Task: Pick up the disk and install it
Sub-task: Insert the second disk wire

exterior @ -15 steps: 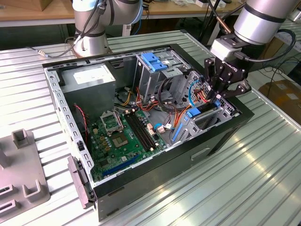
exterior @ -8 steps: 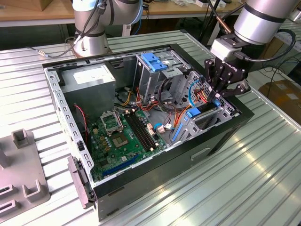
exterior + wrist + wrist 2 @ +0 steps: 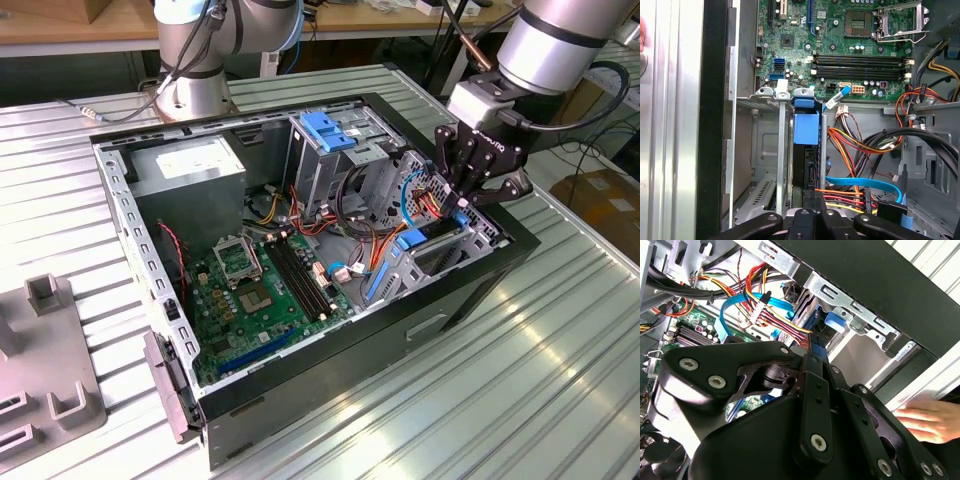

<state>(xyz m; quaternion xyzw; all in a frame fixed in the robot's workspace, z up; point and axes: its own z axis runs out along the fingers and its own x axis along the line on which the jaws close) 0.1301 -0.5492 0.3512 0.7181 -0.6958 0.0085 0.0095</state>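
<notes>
One open computer case (image 3: 330, 390) lies on the slatted metal table (image 3: 560, 380), and one arm reaches into its drive bay at the exterior view's right. One gripper (image 3: 462, 203) hangs over that bay; its fingers stand close together, but whether they clamp anything cannot be told. One disk (image 3: 806, 131) in its blue carrier sits upright between the metal rails of the bay, directly in front of the gripper (image 3: 815, 214) in the first wrist view. One blue data cable (image 3: 865, 183) and one bundle of coloured power wires (image 3: 847, 197) run beside it. One motherboard (image 3: 262, 290) lies on the case floor. One person's hand (image 3: 926, 418) rests outside the case in the second wrist view.
</notes>
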